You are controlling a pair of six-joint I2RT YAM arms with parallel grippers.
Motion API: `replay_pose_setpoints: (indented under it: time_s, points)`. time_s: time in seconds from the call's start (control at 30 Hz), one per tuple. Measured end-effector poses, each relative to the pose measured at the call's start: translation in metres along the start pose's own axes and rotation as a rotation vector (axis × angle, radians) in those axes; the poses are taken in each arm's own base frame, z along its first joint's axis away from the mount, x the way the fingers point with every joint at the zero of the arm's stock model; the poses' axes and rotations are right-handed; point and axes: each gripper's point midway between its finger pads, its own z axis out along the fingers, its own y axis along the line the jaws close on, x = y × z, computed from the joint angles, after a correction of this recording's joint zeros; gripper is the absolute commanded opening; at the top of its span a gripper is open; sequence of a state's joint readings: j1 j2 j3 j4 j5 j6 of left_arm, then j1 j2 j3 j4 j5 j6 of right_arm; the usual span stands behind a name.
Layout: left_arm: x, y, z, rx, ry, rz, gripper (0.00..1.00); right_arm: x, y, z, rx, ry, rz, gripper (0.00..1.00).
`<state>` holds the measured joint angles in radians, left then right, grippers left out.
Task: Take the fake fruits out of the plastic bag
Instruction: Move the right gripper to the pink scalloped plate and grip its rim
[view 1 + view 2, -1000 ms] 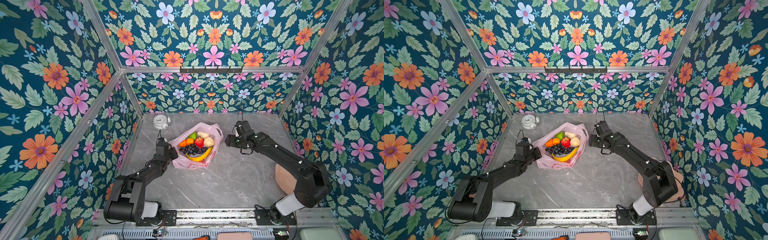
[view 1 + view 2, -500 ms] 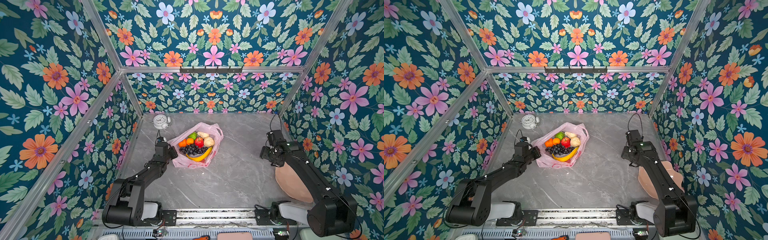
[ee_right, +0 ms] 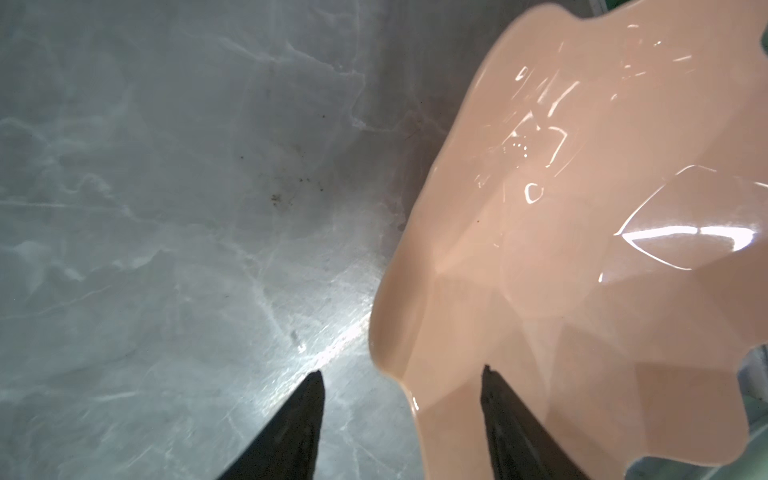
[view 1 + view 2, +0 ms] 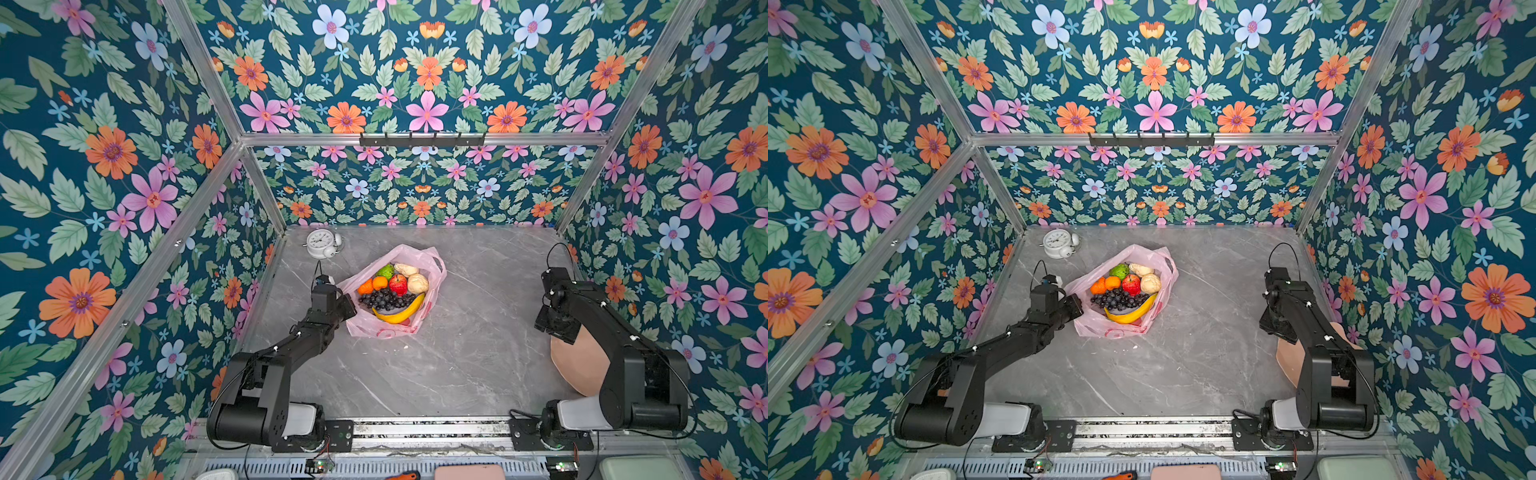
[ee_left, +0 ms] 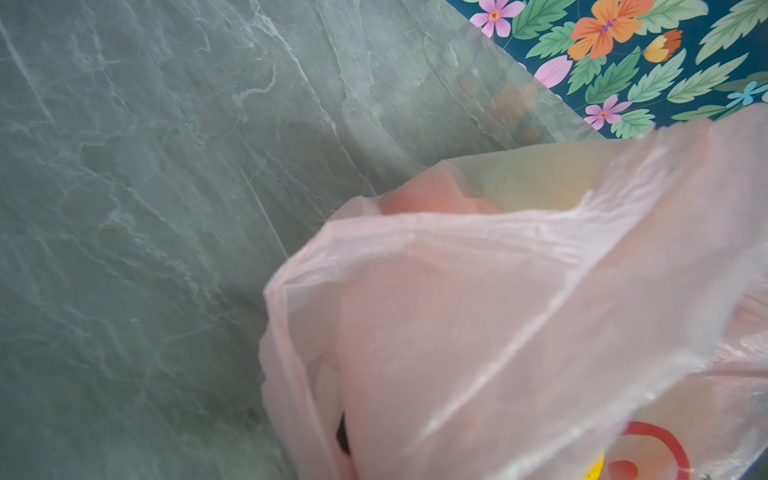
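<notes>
Left gripper (image 4: pixel 350 305) clamped on the plastic bag (image 4: pixel 365 326), right gripper (image 3: pixel 401 370) open over the bowl (image 3: pixel 582 249) rim; a hard tug could scatter the fake fruits (image 4: pixel 398 284) across the surface (image 4: pixel 457 353).

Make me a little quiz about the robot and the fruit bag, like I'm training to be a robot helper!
1. True or false: the banana lies outside the plastic bag.
2. What stands in the far left corner of the table in both top views? A) clock B) cup C) shoe
3. Fill in: the right gripper holds its jaws open across the rim of the peach ____.

Key: 1. False, it lies inside the bag. 2. A. 3. bowl.
</notes>
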<state>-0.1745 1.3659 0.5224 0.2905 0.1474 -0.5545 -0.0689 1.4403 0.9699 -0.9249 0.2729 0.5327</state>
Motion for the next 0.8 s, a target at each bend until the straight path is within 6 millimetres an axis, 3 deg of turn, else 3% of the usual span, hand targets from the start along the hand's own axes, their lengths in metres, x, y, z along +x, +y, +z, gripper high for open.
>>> replay_pose_setpoints:
  time_s: [0.37,0.8]
  points:
    - [0.000,-0.002,0.000,0.009,-0.001,0.001,0.00,-0.006,0.003,0.028,0.081,0.029,-0.002,0.33]
    - [-0.001,-0.002,0.000,0.009,-0.002,0.001,0.00,0.000,0.001,0.031,0.124,0.016,-0.048,0.14]
